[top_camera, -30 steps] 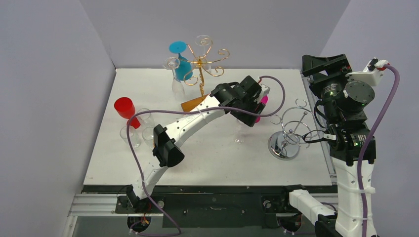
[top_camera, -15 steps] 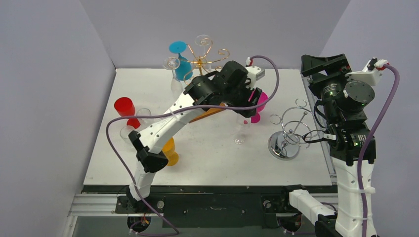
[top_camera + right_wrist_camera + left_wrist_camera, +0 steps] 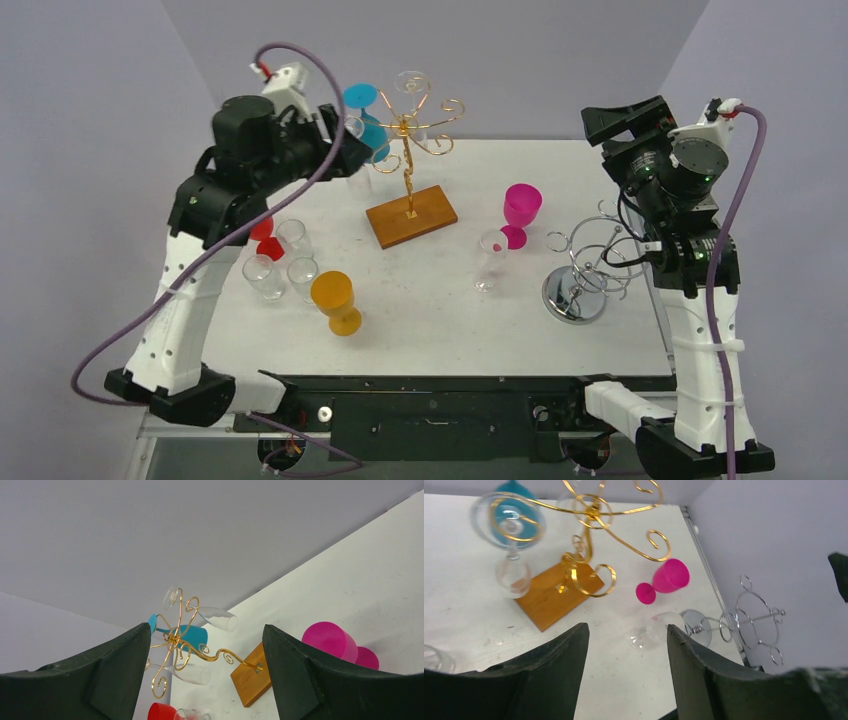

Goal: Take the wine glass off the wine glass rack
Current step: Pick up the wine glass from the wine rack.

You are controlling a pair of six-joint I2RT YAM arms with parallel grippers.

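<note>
Nearest, an orange goblet (image 3: 335,300) stands in the open. The red cup (image 3: 266,240) beyond it is mostly hidden under the left arm. At the right, the right gripper (image 3: 205,680) is raised, its fingers spread and empty. Farther back, the wine glass rack (image 3: 408,160) stands upright on its wooden base. The left gripper (image 3: 624,675) is also spread and empty. It hangs just beside the rack and blocks most of the clear wine glass (image 3: 513,572) from overhead. Its wrist view shows that glass hanging bowl-down, stem vertical, foot caught in a gold curl.
</note>
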